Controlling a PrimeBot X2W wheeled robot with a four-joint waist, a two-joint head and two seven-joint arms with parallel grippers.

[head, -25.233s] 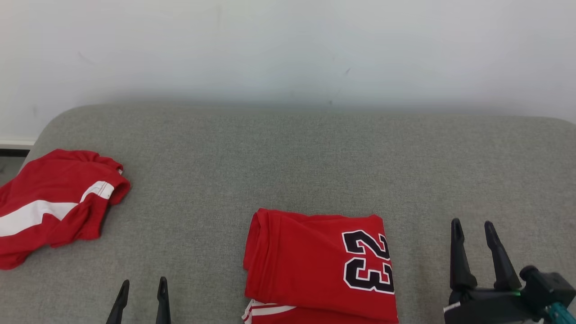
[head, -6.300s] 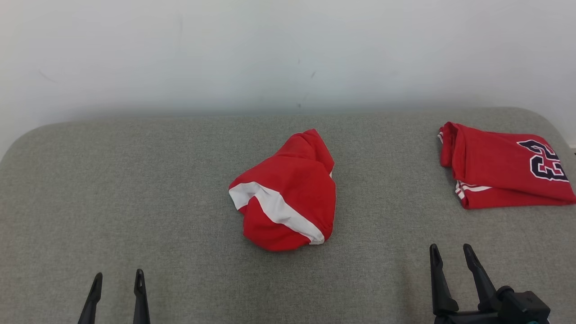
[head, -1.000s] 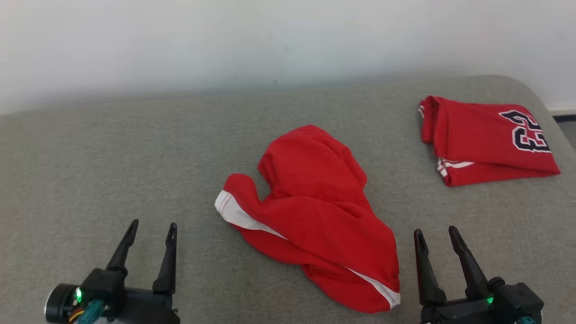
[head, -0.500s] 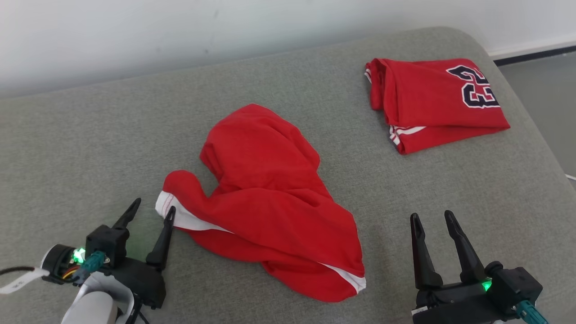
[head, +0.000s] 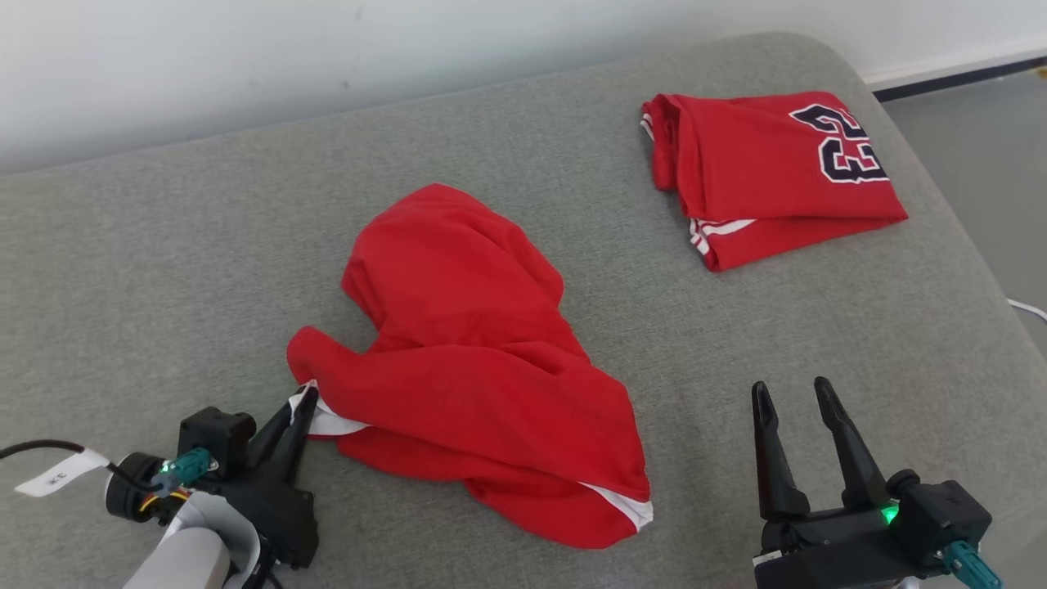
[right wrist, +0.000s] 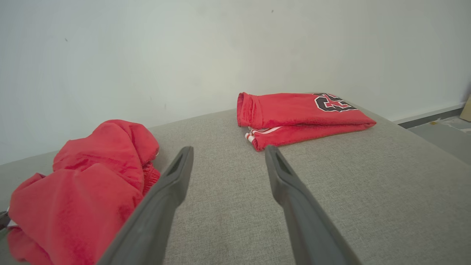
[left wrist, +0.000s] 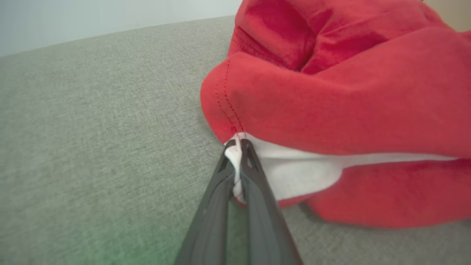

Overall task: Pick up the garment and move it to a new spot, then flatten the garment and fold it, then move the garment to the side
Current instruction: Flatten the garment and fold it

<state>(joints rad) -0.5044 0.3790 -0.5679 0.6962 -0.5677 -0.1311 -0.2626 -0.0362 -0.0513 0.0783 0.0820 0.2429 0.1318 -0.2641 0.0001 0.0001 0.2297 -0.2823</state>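
A crumpled red garment with white trim lies in the middle of the grey cushion, also in the left wrist view and the right wrist view. My left gripper is shut on its white-trimmed left corner; the left wrist view shows the white hem pinched between the two closed fingers. My right gripper stands open at the lower right, apart from the garment, nothing between its fingers.
A folded red garment with a dark number, seen also in the right wrist view, lies at the cushion's far right. The grey cushion ends at a rounded right edge with floor beyond. A white wall runs behind.
My left gripper moved to the garment's white-trimmed corner and shut on it. The head camera has tilted and turned, shifting the whole picture. The right gripper stays open.
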